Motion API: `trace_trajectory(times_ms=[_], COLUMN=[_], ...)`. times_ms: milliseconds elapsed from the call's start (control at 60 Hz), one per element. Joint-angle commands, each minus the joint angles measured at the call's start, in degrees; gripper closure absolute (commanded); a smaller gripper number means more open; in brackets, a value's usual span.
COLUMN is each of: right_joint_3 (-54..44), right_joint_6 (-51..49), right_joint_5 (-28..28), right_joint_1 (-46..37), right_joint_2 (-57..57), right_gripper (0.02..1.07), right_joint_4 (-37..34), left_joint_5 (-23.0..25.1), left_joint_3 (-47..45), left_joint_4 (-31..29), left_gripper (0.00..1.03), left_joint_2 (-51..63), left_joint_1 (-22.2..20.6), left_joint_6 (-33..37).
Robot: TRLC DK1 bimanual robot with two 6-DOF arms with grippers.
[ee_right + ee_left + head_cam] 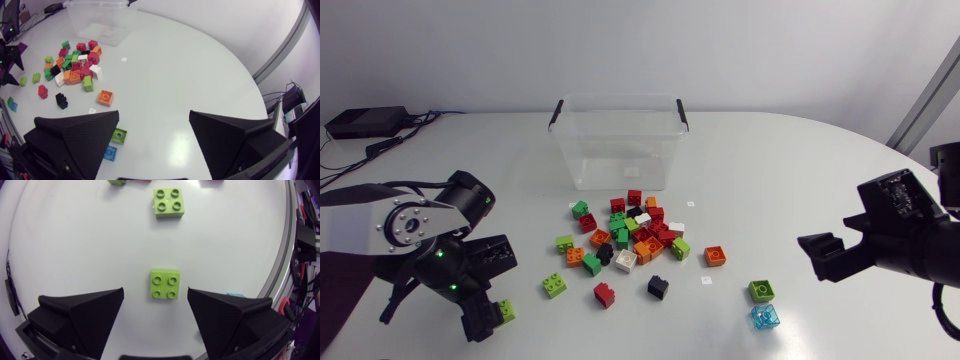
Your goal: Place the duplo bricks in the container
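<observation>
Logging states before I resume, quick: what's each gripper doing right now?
Left gripper: open, with a lime brick between its fingers, not touching either.
Right gripper: open, holding nothing.

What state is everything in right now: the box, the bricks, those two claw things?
container: open-topped, no bricks inside.
brick pile: loose on the table, outside the container.
left tool: open, straddling a lime brick, not touching it.
lime brick: flat on the table, studs up.
right tool: open, holding nothing.
</observation>
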Motion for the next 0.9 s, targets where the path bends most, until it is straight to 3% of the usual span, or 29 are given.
trace_trajectory(times_ms=[0, 100, 183, 233, 400, 667, 883], right_joint_3=[0.6, 0.8, 2.1, 2.8, 5.2, 7.7, 8.8], right_joint_6=[-2.4, -2.7, -1.5, -1.0, 3.0, 7.2, 11.9], right_joint_5=[-0.1, -0.9, -1.0, -1.2, -2.9, -3.9, -3.7], right_joint_1=[1.3, 1.6, 1.5, 1.4, 2.0, 4.8, 5.1], right_joint_2=[1.9, 3.9, 6.4, 7.6, 11.7, 23.5, 32.1], right_gripper=[0.06, 0.07, 0.08, 0.13, 0.21, 0.21, 0.29], right_joint_4=[-1.4, -1.9, -3.0, -3.5, -5.9, -7.9, -7.2], left_joint_5=[0.7, 1.1, 4.0, 5.0, 6.6, 6.5, 6.9], left_joint_3=[-0.7, -0.6, 0.0, 0.3, 1.0, 2.3, 4.1], left_joint_4=[0.9, 2.2, 2.6, 2.6, 2.8, 0.2, -1.1], left_gripper=[0.22, 0.28, 0.46, 0.54, 0.7, 0.75, 0.75], left_joint_2=[2.9, 5.6, 7.9, 8.9, 12.2, 11.2, 4.6], left_joint_1=[0.2, 0.3, 1.1, 1.6, 2.7, 3.5, 4.7], left_joint_6=[1.9, 1.9, 1.9, 1.9, 1.5, 1.5, 1.3])
